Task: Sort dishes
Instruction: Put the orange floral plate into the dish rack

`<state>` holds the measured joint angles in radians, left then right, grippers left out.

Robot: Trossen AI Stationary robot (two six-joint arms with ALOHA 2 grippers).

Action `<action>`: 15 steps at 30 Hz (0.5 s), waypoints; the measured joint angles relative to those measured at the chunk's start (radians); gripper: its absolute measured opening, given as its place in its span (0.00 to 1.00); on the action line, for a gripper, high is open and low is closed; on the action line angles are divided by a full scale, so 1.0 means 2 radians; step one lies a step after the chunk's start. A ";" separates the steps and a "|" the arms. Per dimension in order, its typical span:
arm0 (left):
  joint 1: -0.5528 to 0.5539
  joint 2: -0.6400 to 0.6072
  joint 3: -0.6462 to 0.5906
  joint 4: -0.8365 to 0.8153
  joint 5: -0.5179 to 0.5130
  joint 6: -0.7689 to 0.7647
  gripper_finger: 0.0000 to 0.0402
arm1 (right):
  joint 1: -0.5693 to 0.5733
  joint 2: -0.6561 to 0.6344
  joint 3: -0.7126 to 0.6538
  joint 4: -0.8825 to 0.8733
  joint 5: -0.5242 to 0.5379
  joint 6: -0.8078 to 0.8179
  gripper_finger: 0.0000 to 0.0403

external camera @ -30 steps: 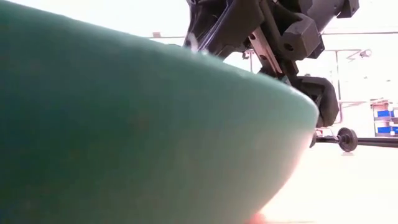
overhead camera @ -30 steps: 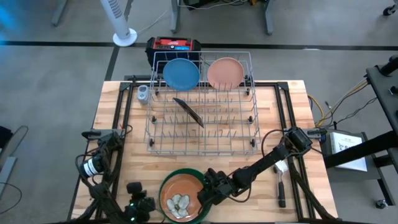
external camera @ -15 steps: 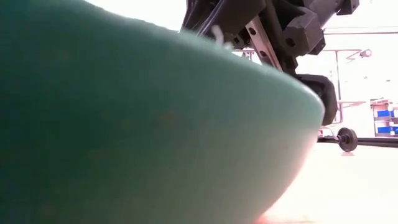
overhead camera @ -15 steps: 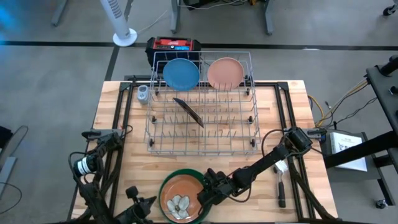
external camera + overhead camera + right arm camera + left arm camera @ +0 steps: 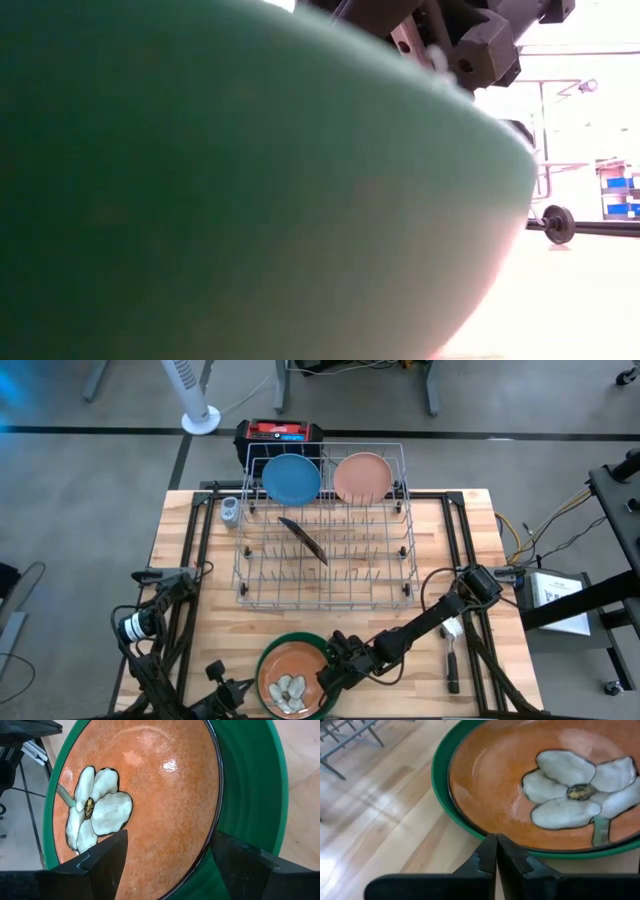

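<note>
One orange plate (image 5: 291, 676) lies in one green plate (image 5: 292, 639); right gripper (image 5: 167, 852) jaws wide, left gripper (image 5: 496, 854) closed, empty.

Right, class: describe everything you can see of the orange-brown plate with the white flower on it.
The orange-brown plate is round, shallow and glossy, like glazed ceramic, with a thin dark rim and a painted white flower with a yellowish centre and a grey-green stem. It lies face up, nested inside the larger green plate at the table's near edge. The right tool straddles its rim with fingers spread; the left tool, shut, sits just outside the green rim.
</note>
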<state>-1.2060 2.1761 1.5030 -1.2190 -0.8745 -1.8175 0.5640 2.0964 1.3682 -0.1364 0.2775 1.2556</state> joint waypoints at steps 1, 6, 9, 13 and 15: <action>0.000 0.000 0.000 0.001 0.000 0.000 0.00 | -0.001 0.000 0.000 0.000 0.000 0.000 0.68; 0.003 0.000 -0.003 0.012 0.000 0.000 0.00 | -0.002 0.000 0.000 0.000 -0.001 0.000 0.68; 0.008 0.002 -0.009 0.033 -0.002 0.001 0.00 | -0.002 0.000 0.000 0.001 -0.001 0.000 0.69; 0.011 0.010 -0.009 0.042 -0.011 -0.001 0.00 | -0.003 0.000 0.000 0.001 -0.001 0.000 0.70; 0.011 0.012 -0.009 0.042 -0.011 -0.004 0.00 | -0.003 0.000 0.000 0.001 -0.001 0.000 0.69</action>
<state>-1.1839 2.1992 1.4845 -1.1346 -0.8974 -1.8255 0.5571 2.0964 1.3682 -0.1352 0.2756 1.2556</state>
